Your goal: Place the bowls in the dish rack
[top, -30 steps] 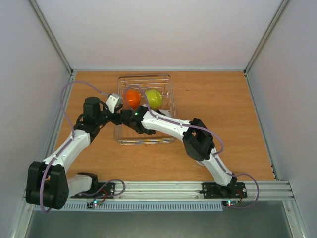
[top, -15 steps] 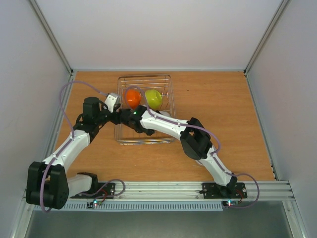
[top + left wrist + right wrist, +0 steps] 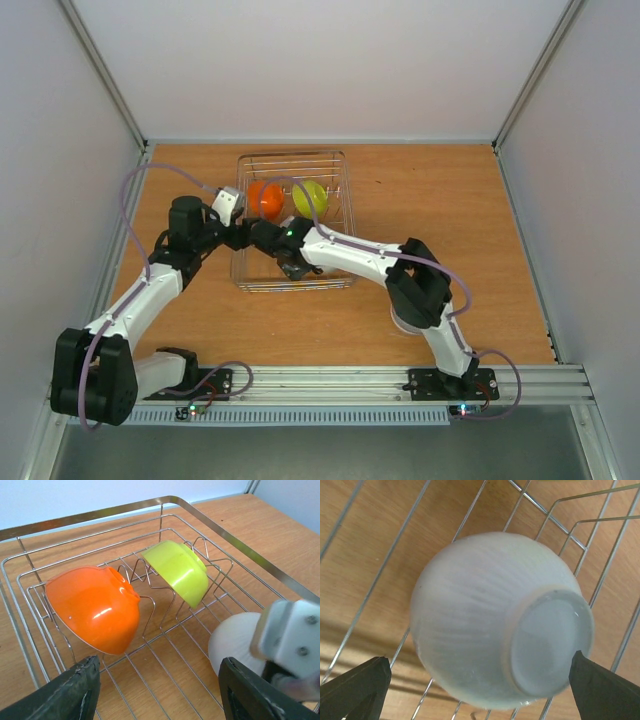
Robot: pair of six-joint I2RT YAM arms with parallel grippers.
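The dish rack (image 3: 335,215) stands at the table's middle back, also in the left wrist view (image 3: 165,502). An orange bowl (image 3: 92,607) and a lime green bowl (image 3: 180,570) lean on its tines, also seen from above as orange (image 3: 265,197) and green (image 3: 310,196). A white bowl (image 3: 495,620) lies base-up on the rack floor, also in the left wrist view (image 3: 235,640). My right gripper (image 3: 480,690) is open with its fingers on either side of that bowl. My left gripper (image 3: 165,695) is open and empty at the rack's left side. A pale round shape is partly in view under my right arm's elbow; I cannot tell what it is.
Both wrists meet over the rack's left front part (image 3: 260,238). A pale round shape shows under my right arm's elbow; I cannot tell what it is. White walls close in the wooden table (image 3: 450,220) on three sides.
My right arm has drawn its wrist a little right and toward the front, and its elbow has swung right. My left arm has hardly moved.
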